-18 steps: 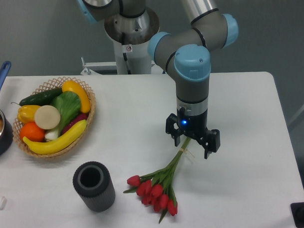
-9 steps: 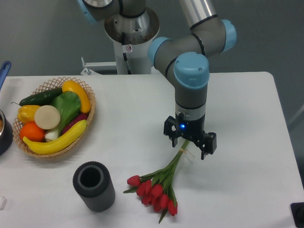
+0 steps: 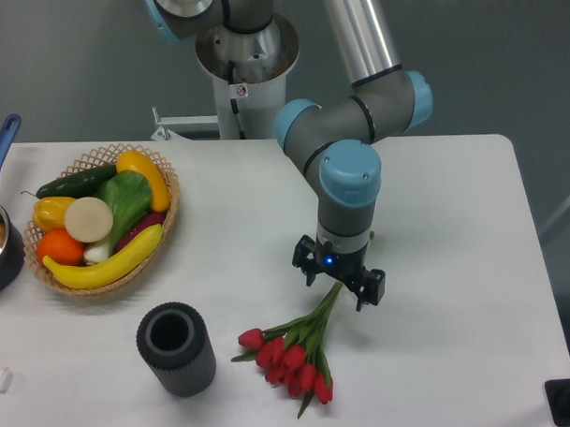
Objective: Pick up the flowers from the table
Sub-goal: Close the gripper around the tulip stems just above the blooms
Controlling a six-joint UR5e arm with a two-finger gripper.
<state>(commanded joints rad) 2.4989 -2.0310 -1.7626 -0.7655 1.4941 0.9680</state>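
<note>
Your gripper [image 3: 338, 286] has its fingers spread wide astride the flowers [image 3: 294, 350], apparently untouched; basket [image 3: 170, 219] holds vegetables

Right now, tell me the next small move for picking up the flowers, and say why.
Lower the open gripper further onto the stems if it isn't low enough yet, otherwise close it on them. It sits open, above the table, straddling the stem end of the flowers, which lie flat. Whether it is low enough is hard to tell.

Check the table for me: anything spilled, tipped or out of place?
Nothing stands out. The flowers lie flat on the table, the basket is tidy, the cylinder stands upright, and the gripper sits open over the stems.
</note>
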